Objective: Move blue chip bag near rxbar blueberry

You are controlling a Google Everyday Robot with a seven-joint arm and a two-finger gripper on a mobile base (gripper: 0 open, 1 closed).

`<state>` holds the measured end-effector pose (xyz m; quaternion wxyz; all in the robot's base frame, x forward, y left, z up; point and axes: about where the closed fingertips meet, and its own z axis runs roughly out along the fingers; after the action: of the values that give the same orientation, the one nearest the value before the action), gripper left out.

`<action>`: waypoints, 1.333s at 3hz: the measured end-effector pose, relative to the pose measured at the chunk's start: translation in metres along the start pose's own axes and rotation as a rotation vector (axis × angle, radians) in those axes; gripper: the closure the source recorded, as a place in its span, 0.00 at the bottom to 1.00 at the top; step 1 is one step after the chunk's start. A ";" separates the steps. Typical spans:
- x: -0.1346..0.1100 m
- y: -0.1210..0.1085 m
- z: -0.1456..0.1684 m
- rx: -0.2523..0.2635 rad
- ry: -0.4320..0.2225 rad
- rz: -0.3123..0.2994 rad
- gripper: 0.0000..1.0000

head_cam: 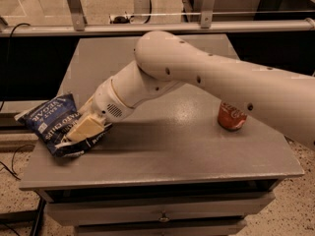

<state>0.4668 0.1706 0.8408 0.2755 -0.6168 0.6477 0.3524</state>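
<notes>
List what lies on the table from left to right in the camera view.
blue chip bag at the table's left edge, with the gripper resting on its right part → red can near the right side.

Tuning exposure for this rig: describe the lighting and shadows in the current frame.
Camera view: dim, warm-tinted light from above; the arm has a soft sheen on top and throws a dark band across the table toward the red can; the gripper rests on the blue chip bag, whose white lettering stands out; no harsh glare.
</notes>
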 end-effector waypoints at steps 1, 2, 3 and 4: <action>-0.005 -0.005 -0.019 0.048 0.005 -0.009 0.87; -0.023 -0.014 -0.058 0.127 0.033 -0.059 1.00; -0.064 -0.020 -0.115 0.232 0.076 -0.161 1.00; -0.063 -0.020 -0.114 0.231 0.077 -0.160 1.00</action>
<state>0.5007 0.1180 0.9569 0.3468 -0.6437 0.6428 0.2285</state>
